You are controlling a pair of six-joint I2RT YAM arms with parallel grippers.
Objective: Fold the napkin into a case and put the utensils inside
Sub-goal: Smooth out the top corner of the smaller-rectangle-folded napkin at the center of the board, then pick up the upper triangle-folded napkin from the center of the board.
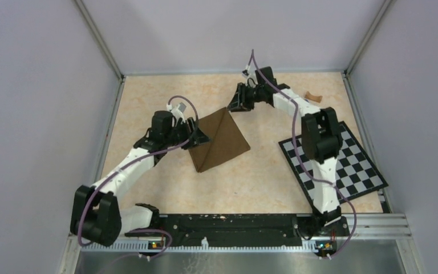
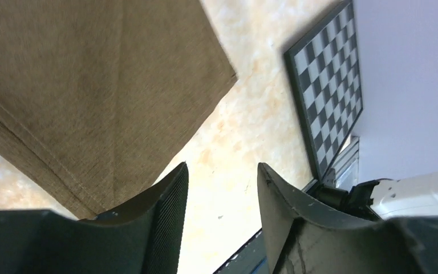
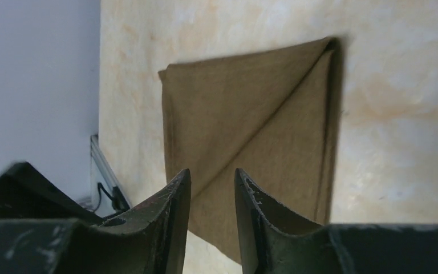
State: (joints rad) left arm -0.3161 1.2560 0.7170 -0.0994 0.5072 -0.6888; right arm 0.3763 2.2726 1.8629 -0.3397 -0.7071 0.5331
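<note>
napkin lies mid-table as a folded diamond with a crease from its far corner to its near corner, not yet a narrow case. left gripper hovers well above its left half, jaws apart and empty, cloth below one finger; right gripper hovers just beside the far corner, jaws slightly parted, nothing in them. likely risk: a pinch catches only the top layer and the fold peels open, or uneven pulls skew it toward the checkered board on the right.
</note>
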